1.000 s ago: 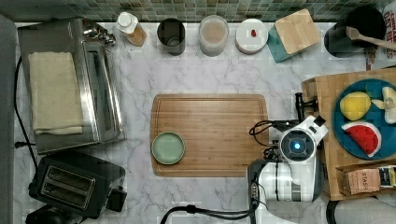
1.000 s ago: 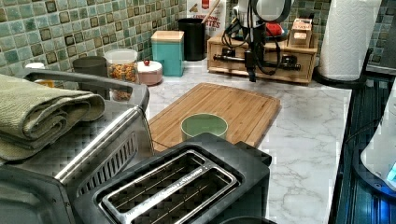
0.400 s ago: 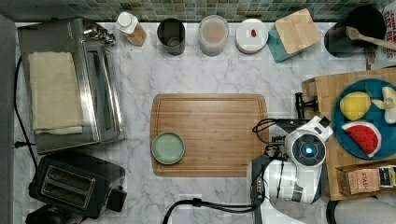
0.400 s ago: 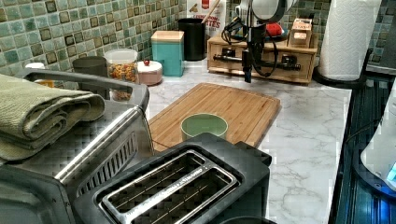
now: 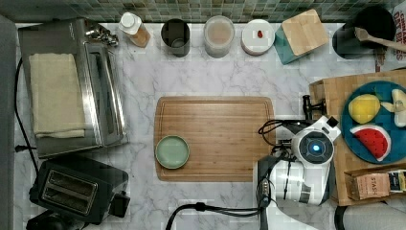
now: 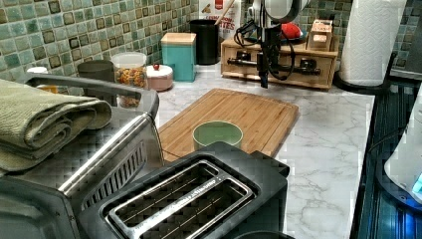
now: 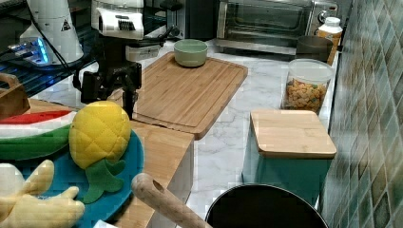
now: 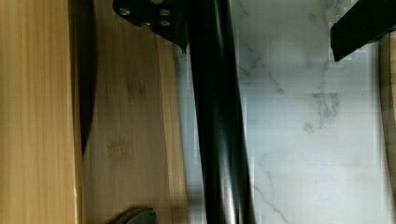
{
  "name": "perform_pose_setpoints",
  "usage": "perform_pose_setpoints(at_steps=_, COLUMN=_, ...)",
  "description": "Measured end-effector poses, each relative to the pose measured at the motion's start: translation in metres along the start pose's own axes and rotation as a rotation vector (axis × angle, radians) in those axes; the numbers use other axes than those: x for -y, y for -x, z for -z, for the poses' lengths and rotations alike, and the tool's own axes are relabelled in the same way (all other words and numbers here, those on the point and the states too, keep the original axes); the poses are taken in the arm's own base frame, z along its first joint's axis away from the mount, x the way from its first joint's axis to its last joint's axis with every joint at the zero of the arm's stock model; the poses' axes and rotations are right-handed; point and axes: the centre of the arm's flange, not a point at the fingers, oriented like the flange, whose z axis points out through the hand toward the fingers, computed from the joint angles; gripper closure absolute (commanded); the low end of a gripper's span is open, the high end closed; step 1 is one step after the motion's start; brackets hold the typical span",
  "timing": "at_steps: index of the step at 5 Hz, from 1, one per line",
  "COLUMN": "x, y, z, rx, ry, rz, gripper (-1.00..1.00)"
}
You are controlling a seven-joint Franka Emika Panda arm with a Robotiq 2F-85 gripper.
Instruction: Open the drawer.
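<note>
The gripper (image 8: pixel 257 25) hangs with its fingers (image 8: pixel 149 11) apart, one on each side of the black handle (image 8: pixel 215 116). One finger is just beside the bar, the other well off it, and neither is clamped on it. That bar runs along the front of the drawer (image 6: pixel 318 75), which sits in a low wooden unit under a panel (image 5: pixel 330 91).

Below the fingers is a strip of bare white marble counter (image 5: pixel 215 76). It is open counter between the drawer front and the edge of the board (image 5: pixel 215 134). Behind the fingers, on the panel, are a blue plate (image 5: pixel 347 125) of toy fruit and a box (image 5: pixel 371 186) printed "STASH".

Farther out, a green bowl (image 5: pixel 172 152) sits on the board's far corner. Wide bare marble lies round the board. Beyond it stand a black toaster (image 5: pixel 72 189) and a steel oven (image 5: pixel 103 96) with a folded towel on top. Jars line the green mosaic wall (image 6: pixel 74 30).
</note>
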Motion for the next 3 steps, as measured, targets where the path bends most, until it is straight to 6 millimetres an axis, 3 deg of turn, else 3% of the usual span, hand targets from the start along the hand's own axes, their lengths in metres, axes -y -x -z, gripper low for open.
perform_pose_setpoints(at_steps=2, x=0.002, y=-0.004, z=0.003, rx=0.032, ry=-0.027, rz=-0.029, gripper=-1.0)
perform_pose_setpoints(at_steps=3, x=0.024, y=-0.01, z=0.009, rx=0.021, ry=-0.089, rz=-0.111, gripper=-1.0)
